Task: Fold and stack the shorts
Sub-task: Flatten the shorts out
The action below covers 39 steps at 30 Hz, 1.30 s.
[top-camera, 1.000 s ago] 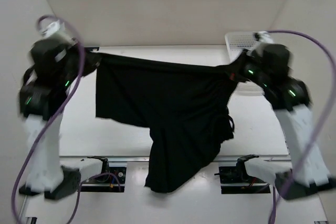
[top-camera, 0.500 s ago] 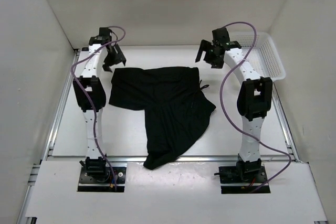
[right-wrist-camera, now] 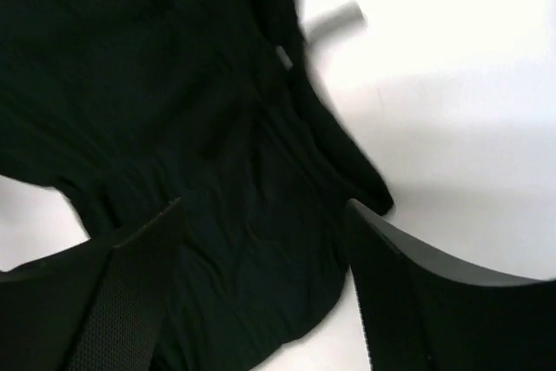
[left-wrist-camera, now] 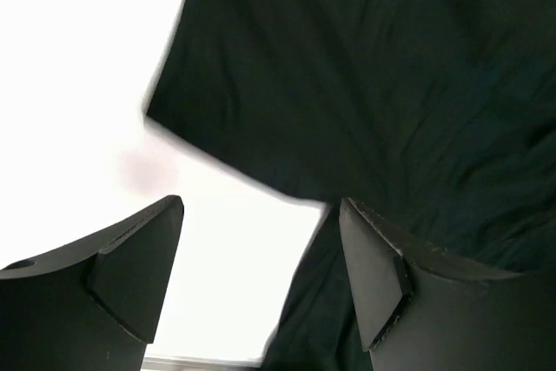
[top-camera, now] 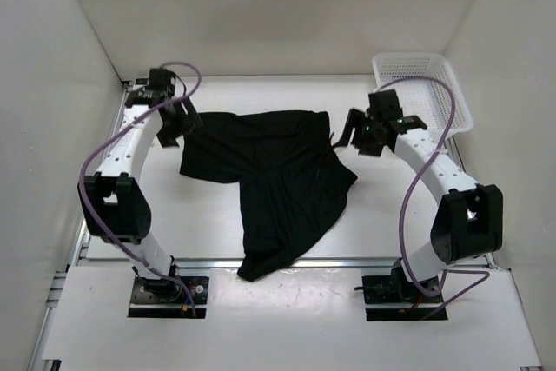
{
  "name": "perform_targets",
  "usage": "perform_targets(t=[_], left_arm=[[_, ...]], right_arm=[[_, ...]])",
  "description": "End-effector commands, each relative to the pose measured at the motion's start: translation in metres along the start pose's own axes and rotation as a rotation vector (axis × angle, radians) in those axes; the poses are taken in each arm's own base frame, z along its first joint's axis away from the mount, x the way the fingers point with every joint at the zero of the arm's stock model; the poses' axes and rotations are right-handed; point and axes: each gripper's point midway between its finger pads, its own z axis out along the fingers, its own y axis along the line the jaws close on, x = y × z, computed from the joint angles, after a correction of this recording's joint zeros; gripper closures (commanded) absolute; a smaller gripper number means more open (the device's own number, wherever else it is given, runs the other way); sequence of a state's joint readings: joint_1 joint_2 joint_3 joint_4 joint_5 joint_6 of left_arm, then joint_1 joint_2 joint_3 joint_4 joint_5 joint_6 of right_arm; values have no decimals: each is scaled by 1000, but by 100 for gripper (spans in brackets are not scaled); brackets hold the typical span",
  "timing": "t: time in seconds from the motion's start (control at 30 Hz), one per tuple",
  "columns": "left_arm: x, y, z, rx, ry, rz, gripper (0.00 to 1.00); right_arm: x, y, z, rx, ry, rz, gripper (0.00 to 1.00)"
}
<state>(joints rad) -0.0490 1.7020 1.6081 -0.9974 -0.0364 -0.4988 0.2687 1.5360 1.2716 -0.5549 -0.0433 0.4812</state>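
1. Top view: the black shorts lie spread out on the white surface, between the 2 arms.
   - A wide part runs left to right across the middle.
   - A long part reaches toward the near edge and ends between the 2 arm bases.
   - The left tool hangs just beside the far left corner of the shorts. Its fingers look spread, and it holds nothing.
   - The right tool hangs just beside the far right edge of the shorts, also spread and holding nothing.
   - A white mesh basket sits in the far right corner, apart from the shorts.
2. Left wrist view: the left tool shows 2 dark fingers set wide apart, with nothing between them.
   - Below it, the shorts fill the upper and right part of the view.
   - The bare surface fills the left part.
   - The picture is slightly blurred.
3. Right wrist view: the right tool is also spread wide and grips nothing.
   - The wrinkled shorts lie under it and to the left.
   - The bare surface lies to the right.
   - This view is blurred too.
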Motion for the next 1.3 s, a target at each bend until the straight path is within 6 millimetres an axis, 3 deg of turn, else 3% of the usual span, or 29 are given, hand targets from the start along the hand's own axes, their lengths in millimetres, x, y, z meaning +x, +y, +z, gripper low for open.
perform_targets(t=[0.0,0.07,0.1,0.17,0.27,0.5,0.6,0.63,0.77,0.8,0.87,0.97,1.07,1.17,1.23,1.27], left_arm=[[58,6,32,14,152,-25,17],[84,17,43,-11,218,-41,17],[88,12,50,15,228,-56,18],[95,14,65,-3,255,-73,18],[87,15,89,-47,263,-81,18],[81,3,135,-59,333,-94,22],[82,3,146,-72,357,-86,24],[80,2,150,-71,355,-86,24],[68,-3,159,-81,360,-65,25],[64,-5,160,-82,362,-65,25],[46,-8,168,-81,338,-61,25],[22,-16,170,-90,312,-34,25],[3,-13,159,-120,288,-25,26],[-9,-4,132,-117,244,-45,26],[-10,2,115,-113,226,-57,26],[-3,7,95,-109,219,-57,26]], right_arm=[[41,-27,12,53,84,50,29],[52,-34,16,60,110,88,30],[52,-43,17,76,111,109,29],[65,-52,28,86,164,146,17],[73,-64,43,103,207,186,17],[91,-73,68,119,286,232,27],[94,-69,78,91,300,257,41],[94,-68,78,82,305,258,57],[96,-73,88,123,307,319,95],[86,-74,91,134,287,355,100],[76,-73,96,148,255,383,100],[53,-67,98,150,199,424,100],[43,-66,99,166,183,430,100],[40,-61,96,172,167,410,100],[51,-63,94,189,179,403,100],[51,-63,91,186,176,402,100]])
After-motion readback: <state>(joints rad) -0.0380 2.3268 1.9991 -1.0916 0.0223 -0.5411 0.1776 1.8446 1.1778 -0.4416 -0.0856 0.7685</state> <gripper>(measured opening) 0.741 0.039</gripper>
